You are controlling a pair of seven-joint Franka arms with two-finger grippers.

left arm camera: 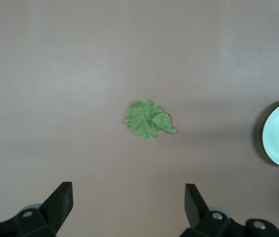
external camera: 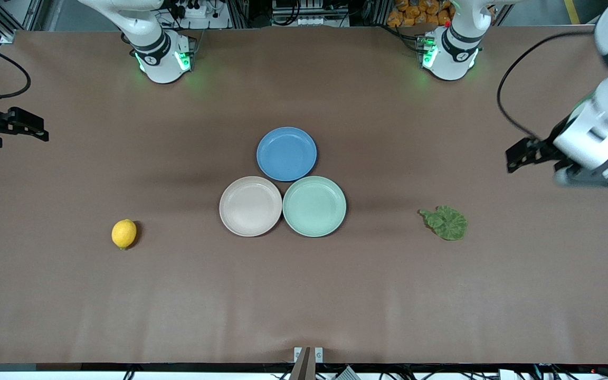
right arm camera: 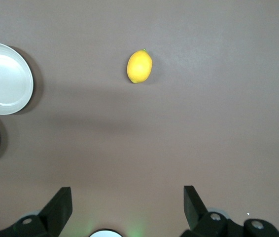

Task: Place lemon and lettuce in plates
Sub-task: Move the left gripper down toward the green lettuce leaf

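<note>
Start of task: nothing placed yet.
Lemon and lettuce lie on the worktop; beige plate and green plate empty; left hand and right hand released, aloft, the left moving, the right waiting.

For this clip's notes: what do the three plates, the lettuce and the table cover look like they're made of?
Blue plate, beige-pink plate and mint green plate: likely plastic or a composite, slightly glossy, in even pastel colours with a spot of glare on the beige-pink one. Lettuce: possibly an artificial leaf; flat, crinkled, dull green. Table cover: looks like brown paper or thin sheet, with faint creases near the front edge.
</note>
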